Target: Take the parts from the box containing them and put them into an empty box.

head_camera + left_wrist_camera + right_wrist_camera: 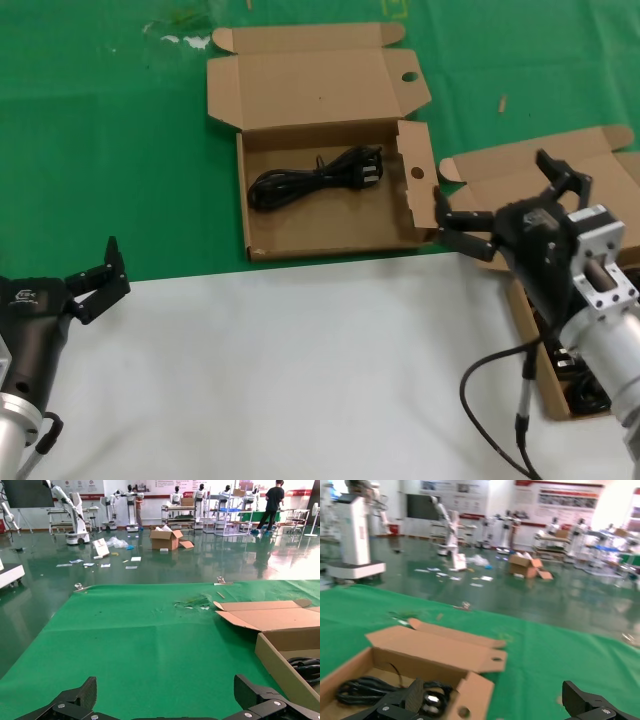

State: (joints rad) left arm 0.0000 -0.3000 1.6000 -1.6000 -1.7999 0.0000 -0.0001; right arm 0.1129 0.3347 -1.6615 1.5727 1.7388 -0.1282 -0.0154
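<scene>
A wide brown box with round holes lies open on the green cloth at centre back. One coiled black cable bundle rests inside it. A second, hole-less box sits askew at the right, largely hidden by my right arm; dark cable parts show in it beside the arm. My right gripper hovers open and empty between the two boxes, over the askew box's lid. In the right wrist view the holed box and its cable lie just ahead of the open right gripper. My left gripper waits open at the near left.
A white sheet covers the near part of the table, and green cloth covers the far part. From the left wrist, my left gripper faces bare cloth, with the holed box off to one side. Behind is a workshop floor.
</scene>
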